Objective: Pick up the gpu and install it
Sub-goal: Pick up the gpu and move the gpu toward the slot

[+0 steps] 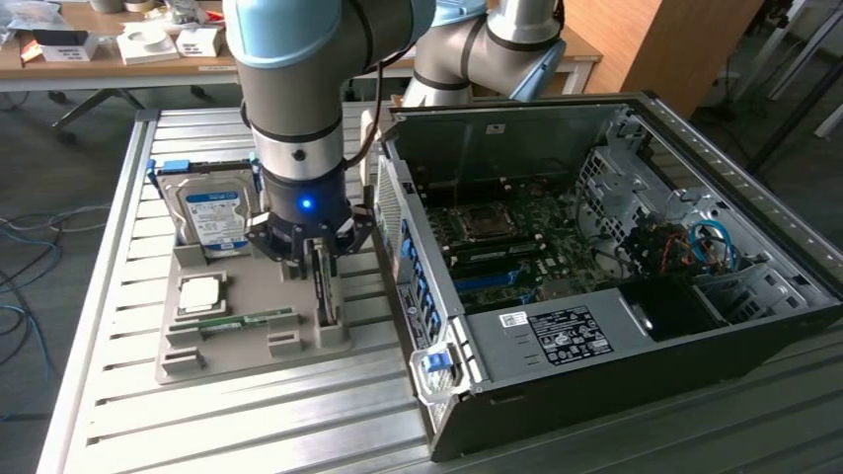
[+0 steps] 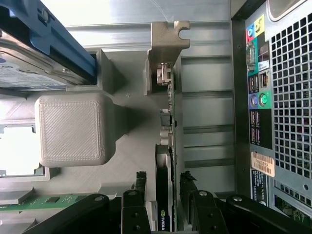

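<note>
Here, pincer wide open astride the gpu

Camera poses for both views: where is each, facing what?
Exterior view: raised off the arm, looking down on grey holder and open PC case; arm and gripper over the gpu.
Wrist view: on the wrist, looking down past open fingers flanking the gpu.
Shared: gpu, hard drive, grey holder, PC case.

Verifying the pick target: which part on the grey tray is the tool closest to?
The gpu, the black card standing on edge nearest the computer case; the open tool straddles it. The hard drive, CPU and memory stick sit farther off.
</note>
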`<action>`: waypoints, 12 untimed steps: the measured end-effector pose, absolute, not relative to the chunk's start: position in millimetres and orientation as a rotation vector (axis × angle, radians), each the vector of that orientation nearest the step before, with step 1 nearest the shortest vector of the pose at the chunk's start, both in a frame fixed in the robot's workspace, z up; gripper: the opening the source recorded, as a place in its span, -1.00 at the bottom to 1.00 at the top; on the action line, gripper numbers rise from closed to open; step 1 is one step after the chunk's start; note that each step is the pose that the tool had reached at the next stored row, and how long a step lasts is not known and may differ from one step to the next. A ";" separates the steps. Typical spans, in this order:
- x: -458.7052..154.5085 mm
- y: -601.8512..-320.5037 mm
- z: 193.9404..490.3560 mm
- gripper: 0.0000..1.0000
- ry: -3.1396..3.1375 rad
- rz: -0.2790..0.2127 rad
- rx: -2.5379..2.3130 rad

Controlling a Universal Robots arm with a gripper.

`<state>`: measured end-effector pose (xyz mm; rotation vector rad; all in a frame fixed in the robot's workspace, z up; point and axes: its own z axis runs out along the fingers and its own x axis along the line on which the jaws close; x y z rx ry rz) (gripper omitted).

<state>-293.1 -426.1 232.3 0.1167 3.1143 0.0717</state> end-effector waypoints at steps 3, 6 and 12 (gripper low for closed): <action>-293.1 -426.0 231.4 -0.17 3.114 0.072 0.117; -293.1 -426.1 231.4 -0.17 3.114 0.072 0.117; -293.1 -426.0 231.4 -0.20 3.114 0.072 0.117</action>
